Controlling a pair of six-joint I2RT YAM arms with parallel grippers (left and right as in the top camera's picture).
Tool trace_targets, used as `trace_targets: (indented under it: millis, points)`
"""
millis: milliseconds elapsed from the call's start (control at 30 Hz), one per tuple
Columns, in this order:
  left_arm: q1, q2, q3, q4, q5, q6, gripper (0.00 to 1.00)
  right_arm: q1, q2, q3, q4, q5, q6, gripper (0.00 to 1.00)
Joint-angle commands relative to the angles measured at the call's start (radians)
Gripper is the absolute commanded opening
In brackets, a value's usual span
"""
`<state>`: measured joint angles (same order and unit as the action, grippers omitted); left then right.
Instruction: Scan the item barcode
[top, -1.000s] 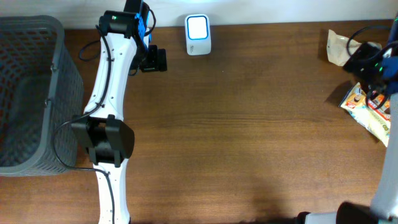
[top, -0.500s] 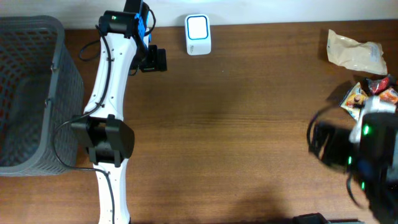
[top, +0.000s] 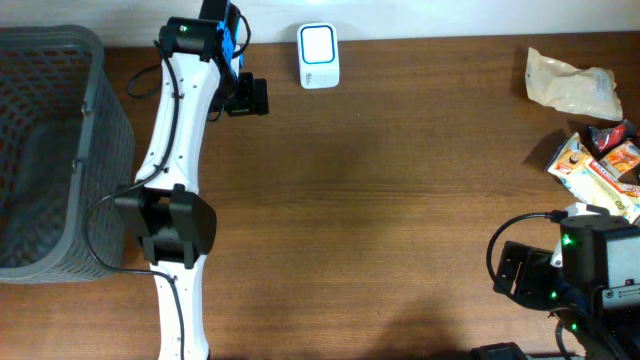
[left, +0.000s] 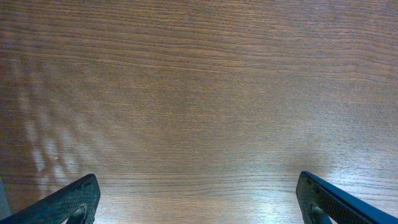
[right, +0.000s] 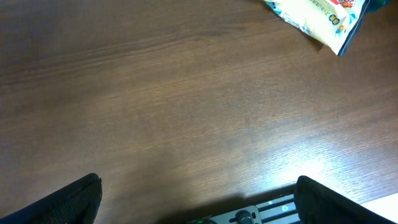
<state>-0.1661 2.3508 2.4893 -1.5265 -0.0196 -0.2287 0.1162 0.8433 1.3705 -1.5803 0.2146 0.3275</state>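
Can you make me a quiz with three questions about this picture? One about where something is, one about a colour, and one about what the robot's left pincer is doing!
1. Where is the grey basket?
A) far left
B) far right
C) in the middle

2. What colour is the barcode scanner?
A) red
B) white
C) green

3. What is the left pincer doing?
A) squeezing a snack packet
B) holding the scanner
C) open and empty

Answers:
1 A, the basket fills the left side of the overhead view.
2 B, its casing is white, with a pale glowing window.
3 C, its jaws stand wide apart with nothing between them.
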Motion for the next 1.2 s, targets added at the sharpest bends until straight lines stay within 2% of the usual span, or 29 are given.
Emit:
trace_targets:
  millis: [0,267,367,433,533,700,900,967,1167]
  points:
    - [0.003,0.021,0.011,-0.001,-0.011,-0.006,0.99,0.01,-0.006,-0.005,-0.003,-0.023,-0.016,0.98]
    - [0.003,0.021,0.011,-0.001,-0.011,-0.006,0.99,0.01,-0.019,-0.008,0.005,-0.017,-0.043,0.99]
    - [0.003,0.021,0.011,-0.001,-0.011,-0.006,0.99,0.01,-0.069,-0.041,0.087,-0.051,-0.097,0.98]
    - [0.003,0.021,0.011,-0.001,-0.011,-0.006,0.99,0.01,-0.154,-0.143,0.272,-0.163,-0.243,0.98]
    - [0.003,0.021,0.011,-0.001,-0.011,-0.006,0.99,0.01,-0.289,-0.332,0.513,-0.262,-0.358,0.98]
    - [0.003,0.021,0.011,-0.001,-0.011,-0.006,0.99,0.008,-0.515,-0.684,0.846,-0.286,-0.357,0.98]
    - [0.004,0.021,0.011,-0.001,-0.011,-0.006,0.99,0.007,-0.748,-1.035,1.147,-0.34,-0.357,0.98]
    - [0.004,0.021,0.011,-0.001,-0.011,-0.006,0.99,0.007,-0.8,-1.126,1.249,-0.355,-0.357,0.99]
    - [-0.005,0.021,0.011,-0.001,-0.011,-0.006,0.99,0.002,-0.84,-1.25,1.4,-0.362,-0.357,0.98]
